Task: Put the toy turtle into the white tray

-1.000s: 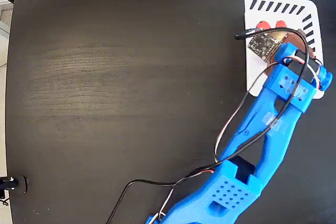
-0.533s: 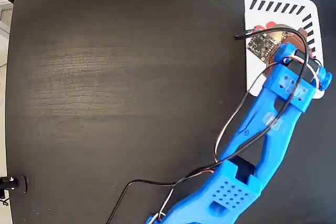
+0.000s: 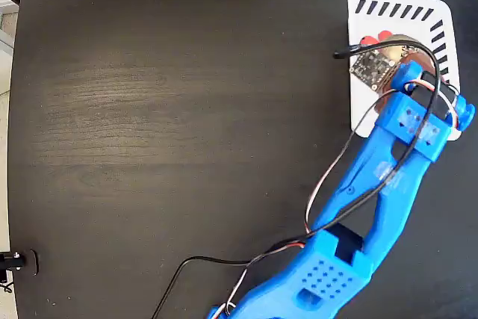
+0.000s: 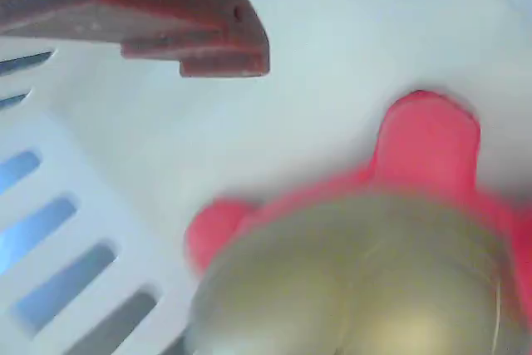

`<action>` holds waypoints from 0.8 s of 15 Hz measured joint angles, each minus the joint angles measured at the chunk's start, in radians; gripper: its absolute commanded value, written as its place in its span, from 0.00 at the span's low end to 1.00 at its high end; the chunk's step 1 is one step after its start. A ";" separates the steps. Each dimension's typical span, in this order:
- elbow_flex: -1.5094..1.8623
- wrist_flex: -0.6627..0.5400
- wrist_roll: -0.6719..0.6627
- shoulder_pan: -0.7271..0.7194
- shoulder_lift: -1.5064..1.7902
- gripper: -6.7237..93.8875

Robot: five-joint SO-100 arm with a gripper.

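The white tray (image 3: 360, 106) lies at the top right of the black table in the fixed view. My blue arm reaches over it, and the gripper (image 3: 396, 61) hangs above the tray's middle. The toy turtle's (image 3: 376, 37) red parts and beige shell peek out past the wrist. The wrist view shows the toy turtle (image 4: 357, 272) close up, with a shiny beige shell and red head and leg, resting on the tray's white floor (image 4: 332, 39). One red-brown finger (image 4: 166, 22) stands at the upper left, apart from the turtle by a white gap. The other finger is out of view.
Black slanted stripes (image 3: 396, 10) run along the tray's top and right edges. Loose cables (image 3: 328, 184) loop beside the arm. The black table (image 3: 187, 110) stretches wide to the left of the tray, with its edge at the far left.
The wrist has stayed almost in place over the tray. Less of the turtle's red shows beyond it than a second ago.
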 measured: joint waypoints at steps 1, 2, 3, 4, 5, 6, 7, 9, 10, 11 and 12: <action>0.000 0.000 0.009 0.000 0.031 0.19; 0.002 0.000 0.011 0.000 0.063 0.14; 0.011 0.000 0.012 0.000 0.100 0.07; 0.034 0.000 0.017 -0.002 0.140 0.07; 0.066 0.000 0.026 -0.003 0.186 0.07; 0.112 -0.002 0.037 -0.015 0.241 0.07; 0.172 -0.011 0.044 -0.028 0.302 0.07; 0.341 -0.066 0.044 -0.081 0.469 0.07; 0.431 -0.100 0.044 -0.117 0.565 0.07; 0.526 -0.135 0.051 -0.161 0.666 0.07; 0.617 -0.169 0.060 -0.215 0.761 0.07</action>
